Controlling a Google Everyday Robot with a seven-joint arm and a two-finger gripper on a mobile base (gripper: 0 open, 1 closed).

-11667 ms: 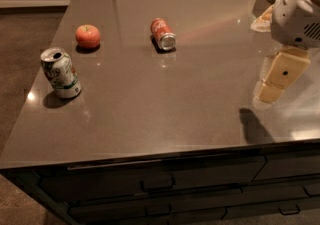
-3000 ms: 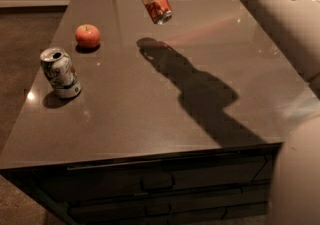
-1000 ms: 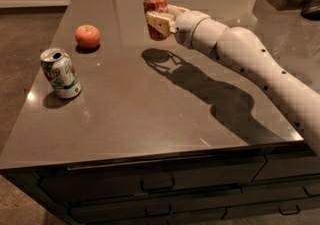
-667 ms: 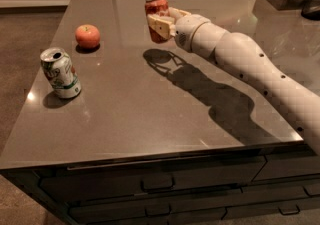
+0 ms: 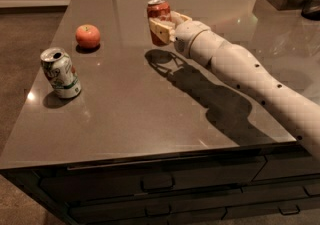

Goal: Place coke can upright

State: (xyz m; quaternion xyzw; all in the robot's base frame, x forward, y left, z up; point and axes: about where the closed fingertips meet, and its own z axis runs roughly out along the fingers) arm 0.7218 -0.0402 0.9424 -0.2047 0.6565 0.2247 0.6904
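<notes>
Camera view: gripper (image 5: 163, 24) fingers (image 5: 161, 30) clasp the upright coke can (image 5: 158, 10), partly hiding it, over the table (image 5: 125, 114).

Our gripper (image 5: 163, 22) grips the coke can (image 5: 158, 10) from the can's right as we view it.
Our one arm (image 5: 250, 76) comes in from the lower right of the can, stretched out long, its pale segments running up to a rounded wrist (image 5: 192, 39) just beside the can. Our tan fingers (image 5: 161, 30) press against the can's wall, one on its near face and one behind its right edge, with the can upright between them.
</notes>
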